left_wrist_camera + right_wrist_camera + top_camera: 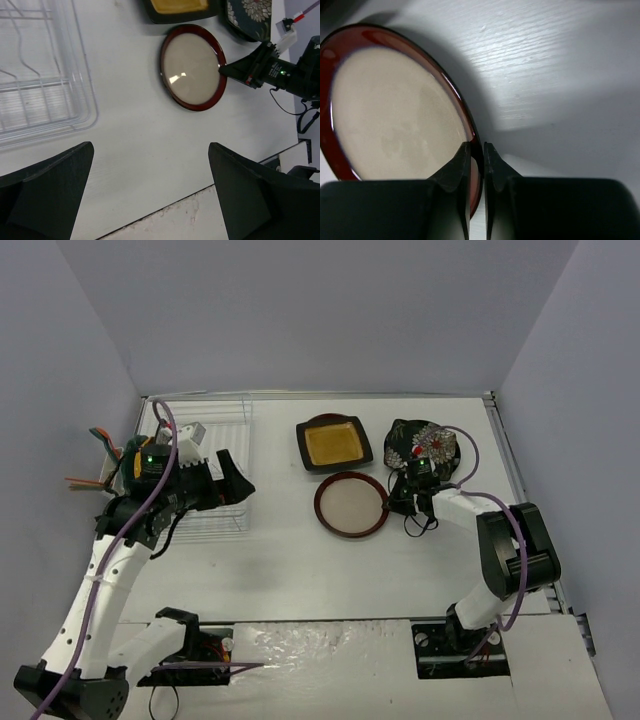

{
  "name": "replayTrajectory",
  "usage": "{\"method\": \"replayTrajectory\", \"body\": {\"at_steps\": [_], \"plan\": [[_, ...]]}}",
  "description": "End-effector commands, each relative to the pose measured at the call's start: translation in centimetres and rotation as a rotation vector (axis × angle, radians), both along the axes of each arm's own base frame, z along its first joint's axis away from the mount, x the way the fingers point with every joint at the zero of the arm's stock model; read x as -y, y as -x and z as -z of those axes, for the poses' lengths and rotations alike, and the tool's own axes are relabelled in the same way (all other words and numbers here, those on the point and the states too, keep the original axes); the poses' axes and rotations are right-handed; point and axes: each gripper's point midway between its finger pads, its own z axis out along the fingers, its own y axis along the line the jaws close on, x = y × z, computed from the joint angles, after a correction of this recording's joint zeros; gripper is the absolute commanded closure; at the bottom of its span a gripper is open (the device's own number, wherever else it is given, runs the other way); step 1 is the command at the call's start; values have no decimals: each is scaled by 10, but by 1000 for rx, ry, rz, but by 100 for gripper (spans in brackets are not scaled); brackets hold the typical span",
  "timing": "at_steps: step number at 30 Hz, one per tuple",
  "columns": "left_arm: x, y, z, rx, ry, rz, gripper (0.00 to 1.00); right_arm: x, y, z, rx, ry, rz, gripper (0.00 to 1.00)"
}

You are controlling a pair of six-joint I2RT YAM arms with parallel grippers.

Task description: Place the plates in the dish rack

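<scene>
The red-rimmed plate with a pale centre [349, 504] lies mid-table. My right gripper [392, 502] is shut on its right rim; in the right wrist view the fingertips [465, 152] pinch the red rim [476, 150] of the plate [395, 110], with a shadow under that edge. The black square plate with a yellow centre [333, 443] and a black flowered plate [425, 445] lie behind it. The white wire dish rack [215, 420] stands at the left. My left gripper [235, 480] hovers at its right edge, open and empty [150, 190].
A small white cup [190, 435] sits at the rack's left side, with orange and teal edges [105, 455] beyond it by the left wall. The left wrist view shows the rack [40, 75], the red plate [192, 67] and the right gripper [227, 69]. Grey walls enclose the table.
</scene>
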Motion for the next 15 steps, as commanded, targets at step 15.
{"method": "replayTrajectory", "body": {"at_steps": [15], "plan": [[138,-12,48,-136,218,83,3,-23,13,-56,15,-284,107,100]]}}
